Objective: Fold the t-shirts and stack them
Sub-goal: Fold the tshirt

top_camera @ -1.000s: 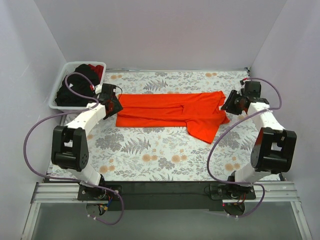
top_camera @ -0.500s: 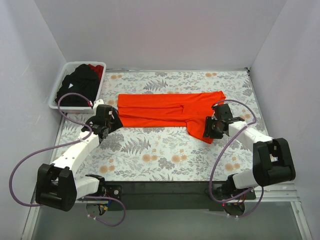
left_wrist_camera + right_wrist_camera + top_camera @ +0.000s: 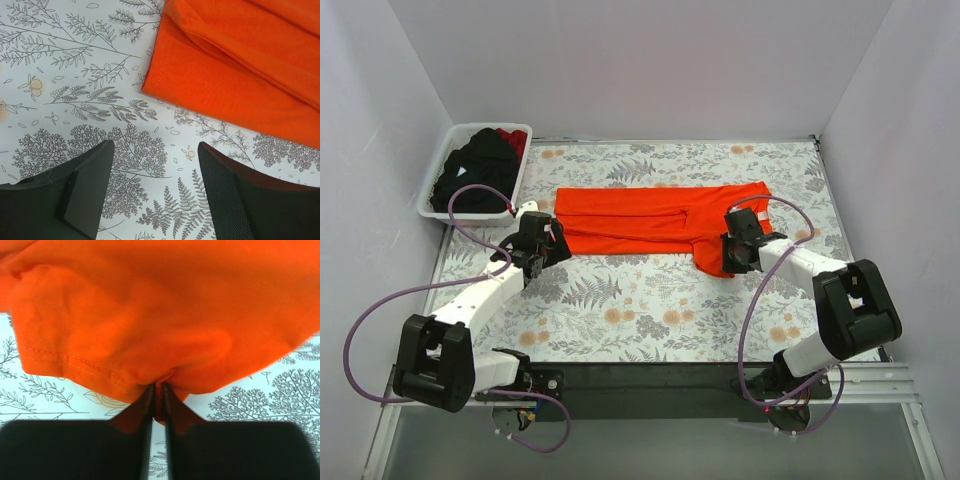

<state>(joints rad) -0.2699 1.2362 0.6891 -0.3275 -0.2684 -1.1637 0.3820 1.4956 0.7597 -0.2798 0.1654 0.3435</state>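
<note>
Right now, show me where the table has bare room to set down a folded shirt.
Free: the near table strip between both arms, in front of the orange t-shirt; the far strip between it and the back wall. Crowded: the shirt's ends, where the left gripper and right gripper sit, and the full white basket.

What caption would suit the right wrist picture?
Right claw pinches the edge of the orange t-shirt on a floral table.
</note>
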